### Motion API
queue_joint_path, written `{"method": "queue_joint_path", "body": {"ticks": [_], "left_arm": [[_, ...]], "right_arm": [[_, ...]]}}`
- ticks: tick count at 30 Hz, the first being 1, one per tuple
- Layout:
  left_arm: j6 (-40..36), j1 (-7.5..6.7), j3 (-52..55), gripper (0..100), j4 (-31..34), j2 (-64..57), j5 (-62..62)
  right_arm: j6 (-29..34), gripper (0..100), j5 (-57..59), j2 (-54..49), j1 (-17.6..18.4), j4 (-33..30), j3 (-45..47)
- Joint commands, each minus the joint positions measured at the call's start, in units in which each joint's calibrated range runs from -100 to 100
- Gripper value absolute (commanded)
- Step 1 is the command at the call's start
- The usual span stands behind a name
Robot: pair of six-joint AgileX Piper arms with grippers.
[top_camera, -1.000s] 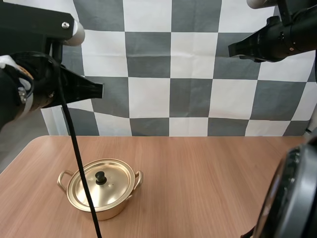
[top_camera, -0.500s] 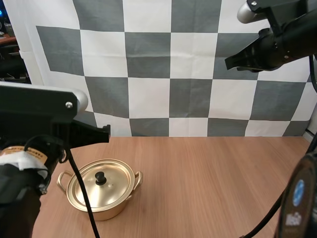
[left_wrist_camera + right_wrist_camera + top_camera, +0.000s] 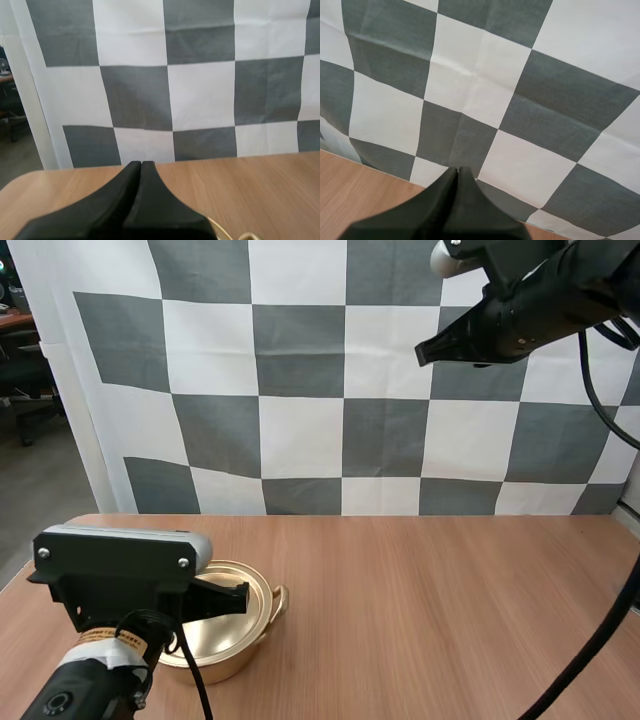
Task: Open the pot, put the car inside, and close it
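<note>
A gold pot point(image 3: 246, 625) with its lid on stands on the wooden table point(image 3: 430, 610) at the left, half hidden behind my left arm. My left gripper point(image 3: 240, 597) hovers low over the pot's lid, fingers pressed together into one dark wedge point(image 3: 140, 165), holding nothing. A sliver of the pot's rim and a handle point(image 3: 245, 236) peek out beside that wedge. My right gripper point(image 3: 422, 353) is high in the air at the upper right, far above the table, its fingers also closed into a wedge point(image 3: 456, 172).
The table's left corner point(image 3: 20, 185) is rounded and its back edge runs along the backdrop. Bare wood stretches to the right of the pot.
My left arm has dropped from high at the left down to just above the pot, now covering the lid's knob. My right gripper has shifted a little leftward up high.
</note>
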Motion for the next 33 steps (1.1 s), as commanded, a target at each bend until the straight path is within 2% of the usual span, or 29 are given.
{"method": "queue_joint_path", "body": {"ticks": [1, 5, 6, 11, 13, 19, 26, 33], "left_arm": [[0.0, -0.01, 2.2, 0, -0.1, 0.0, -0.3], [0.0, -0.01, 5.1, 0, -0.1, 0.0, -7.7], [0.0, -0.01, 5.1, 0, -0.1, 0.0, -4.7], [0.0, -0.01, 5.1, 0, -0.1, 0.0, -0.8], [0.0, -0.01, 5.1, 0, -0.1, 0.0, 3.4], [0.0, -0.01, 5.1, 0, -0.1, 0.0, 3.6], [0.0, -0.01, 5.1, 0, -0.1, 0.0, 3.6], [0.0, -0.01, 5.1, 0, -0.1, 0.0, 2.2]], "right_arm": [[10.2, 0, -2.8, -1.5, 6.0, -9.6, 0.0], [21.2, 0, -5.3, -4.8, 11.4, -21.7, 0.0], [24.0, 0, -5.5, -5.5, 12.3, -25.0, 0.0], [37.4, 0, -3.8, -7.0, 13.0, -41.0, 0.0], [41.2, 0, -1.2, -7.9, 13.0, -44.2, 0.3], [42.0, 0, -6.8, -16.2, 13.0, -41.1, 9.4], [42.1, 0, -10.3, -24.7, 13.0, -40.4, 22.8], [42.2, 0, -22.1, -34.6, 13.0, -36.7, 36.1]]}}
